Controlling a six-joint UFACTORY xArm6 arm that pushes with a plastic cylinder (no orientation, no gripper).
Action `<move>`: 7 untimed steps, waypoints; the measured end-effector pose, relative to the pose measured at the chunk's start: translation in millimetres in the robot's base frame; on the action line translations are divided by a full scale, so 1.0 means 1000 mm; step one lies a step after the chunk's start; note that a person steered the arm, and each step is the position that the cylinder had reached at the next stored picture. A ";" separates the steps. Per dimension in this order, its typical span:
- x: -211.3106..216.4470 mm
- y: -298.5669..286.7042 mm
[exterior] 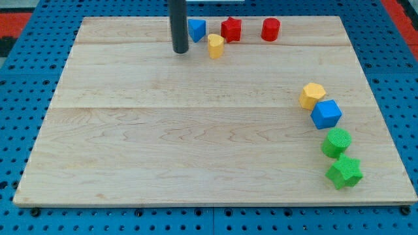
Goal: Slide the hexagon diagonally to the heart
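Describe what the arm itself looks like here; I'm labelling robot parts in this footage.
Only the rod shows: a straight, dark grey to black cylinder, smooth and plain, with no visible cables, markings or joints. It enters from the view's top edge and ends in a flat, round end, my tip. The rest of the arm is out of frame.

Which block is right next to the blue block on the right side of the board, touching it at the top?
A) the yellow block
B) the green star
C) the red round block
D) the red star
A: the yellow hexagon block sits against the upper left of the blue cube near the view's right, while the red blocks are far off at the view's top.
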State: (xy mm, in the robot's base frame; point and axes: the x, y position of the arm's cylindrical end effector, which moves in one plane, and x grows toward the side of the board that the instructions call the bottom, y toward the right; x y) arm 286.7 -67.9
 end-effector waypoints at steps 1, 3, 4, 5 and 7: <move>-0.020 0.057; 0.004 0.082; 0.004 0.088; 0.029 0.037; 0.057 0.167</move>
State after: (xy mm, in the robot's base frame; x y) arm 343.4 98.9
